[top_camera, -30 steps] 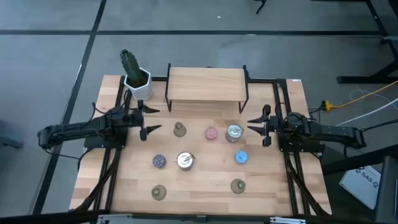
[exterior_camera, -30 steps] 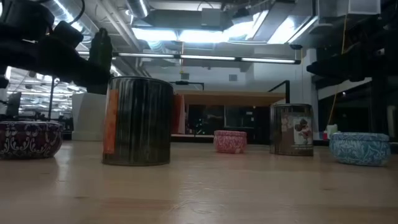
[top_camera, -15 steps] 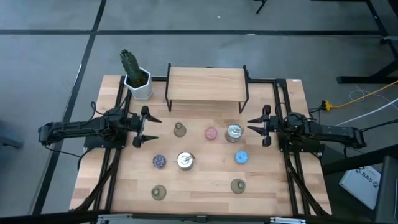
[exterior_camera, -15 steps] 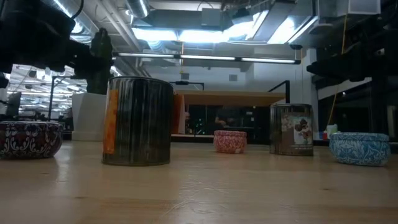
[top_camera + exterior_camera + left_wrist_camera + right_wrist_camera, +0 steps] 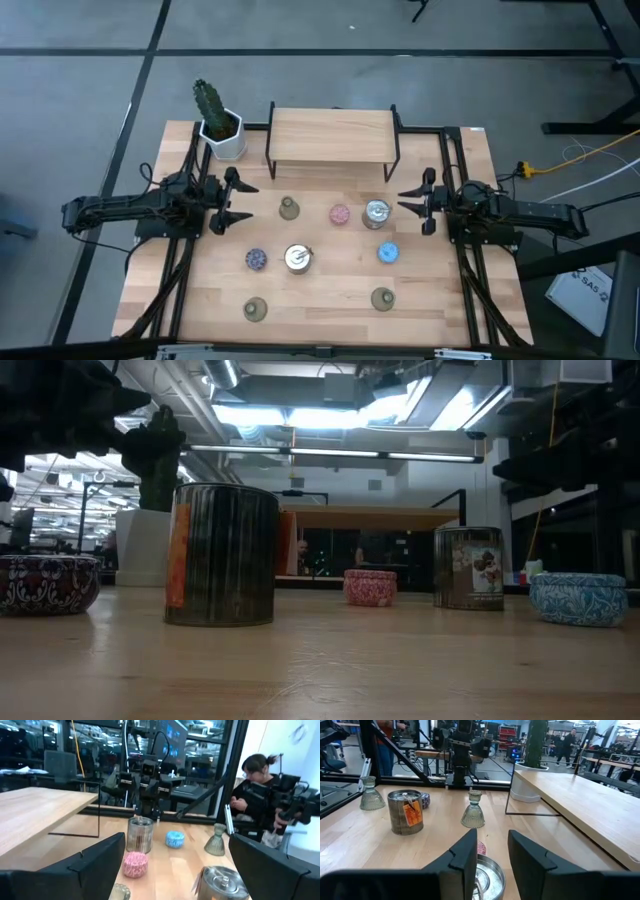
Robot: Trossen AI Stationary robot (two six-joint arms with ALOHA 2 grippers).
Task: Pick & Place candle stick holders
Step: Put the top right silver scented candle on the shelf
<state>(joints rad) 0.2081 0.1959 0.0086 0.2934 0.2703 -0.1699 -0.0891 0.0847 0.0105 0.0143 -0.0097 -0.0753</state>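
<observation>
Eight holders are sitting mid-frame — we are judging the silvery cup (image 5: 377,212) slippery, rim-gripped; left gripper (image 5: 228,201) gaping, right gripper (image 5: 420,202) narrowed, empty.

8 candle stick holders (image 5: 297,258) between 2 grippers

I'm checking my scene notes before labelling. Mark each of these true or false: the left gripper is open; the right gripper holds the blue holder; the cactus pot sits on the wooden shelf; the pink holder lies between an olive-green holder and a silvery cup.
1. The left gripper is open. True.
2. The right gripper holds the blue holder. False: it grips nothing, and that holder stands apart on the table.
3. The cactus pot sits on the wooden shelf. False: it stands beside it.
4. The pink holder lies between an olive-green holder and a silvery cup. True.
</observation>
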